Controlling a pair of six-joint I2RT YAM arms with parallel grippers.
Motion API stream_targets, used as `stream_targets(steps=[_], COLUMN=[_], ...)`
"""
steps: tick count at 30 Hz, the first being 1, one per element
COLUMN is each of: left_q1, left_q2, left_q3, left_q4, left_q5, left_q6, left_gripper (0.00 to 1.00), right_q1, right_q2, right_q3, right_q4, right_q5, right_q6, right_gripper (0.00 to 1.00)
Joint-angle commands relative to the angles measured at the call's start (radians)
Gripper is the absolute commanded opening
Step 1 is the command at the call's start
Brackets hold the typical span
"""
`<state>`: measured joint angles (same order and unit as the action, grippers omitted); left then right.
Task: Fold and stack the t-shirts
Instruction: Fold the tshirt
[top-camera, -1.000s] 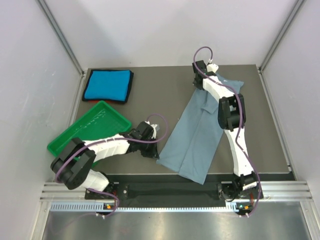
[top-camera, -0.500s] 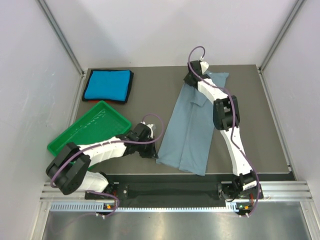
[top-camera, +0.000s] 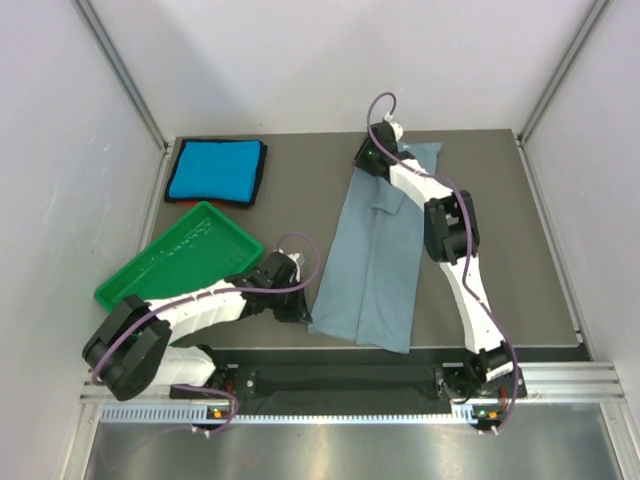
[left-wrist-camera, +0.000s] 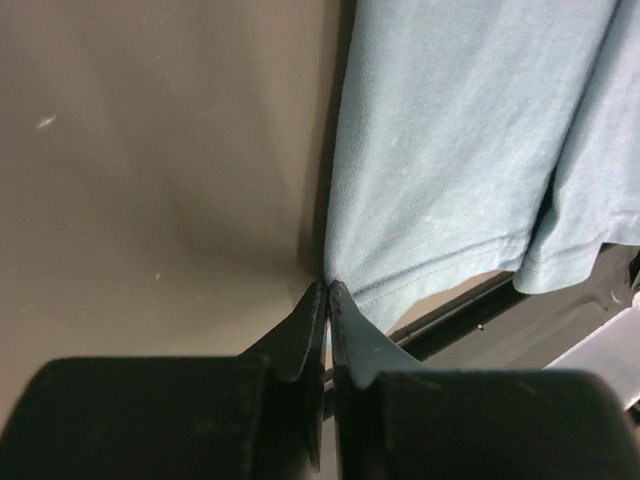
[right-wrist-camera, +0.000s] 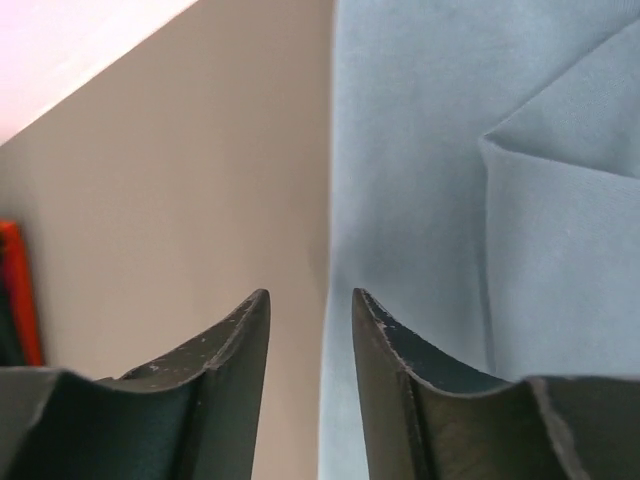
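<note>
Straightening a long grey-blue t-shirt (top-camera: 375, 250) that lies as a narrow lengthwise strip on the dark surface (top-camera: 300, 190), two robot arms work at its opposite ends. The left tool (left-wrist-camera: 326, 290) sits low, with the shirt's near hem corner drawn to a point right at its tips; its jaws are pressed almost together and appear to pinch just that corner, with the rest of the cloth spreading away ahead of it and to its right. The right tool (right-wrist-camera: 308, 295) hovers over the far end with its jaws parted and nothing between them; the shirt's long edge runs just under its right finger, bare surface lies below its left finger, and a diagonal fold crease shows ahead and to its right. A turquoise t-shirt (top-camera: 214, 170), already folded into a neat square, rests well apart beyond the left tool, past a green tray (top-camera: 170, 262). The step in hand looks like laying the strip flat. Next, both tools would probably need a fresh hold on one end, to carry it over the other.
</note>
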<state>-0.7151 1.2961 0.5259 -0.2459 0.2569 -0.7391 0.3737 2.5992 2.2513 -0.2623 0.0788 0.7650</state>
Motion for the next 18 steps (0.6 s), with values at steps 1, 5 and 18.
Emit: stream_targets(steps=[1,5,18], left_q1=[-0.003,-0.003,-0.003], left_q2=[-0.066,-0.127,-0.222], left_q3=[0.020,0.023,0.103], left_q4=[-0.078,-0.108,-0.210], left_q5=[-0.022,-0.044,-0.087], left_q6=[-0.006,-0.029,0.020], left_gripper=[0.11,0.28,0.36], right_q1=[-0.019,-0.029,-0.094], right_q2=[-0.192,-0.345,-0.571], right_q3=[-0.066,-0.225,-0.585], right_q4=[0.044,0.066,-0.002], right_q5=[-0.074,-0.074,-0.277], right_q6=[-0.053,-0.081,-0.182], right_gripper=[0.40,0.40,0.00])
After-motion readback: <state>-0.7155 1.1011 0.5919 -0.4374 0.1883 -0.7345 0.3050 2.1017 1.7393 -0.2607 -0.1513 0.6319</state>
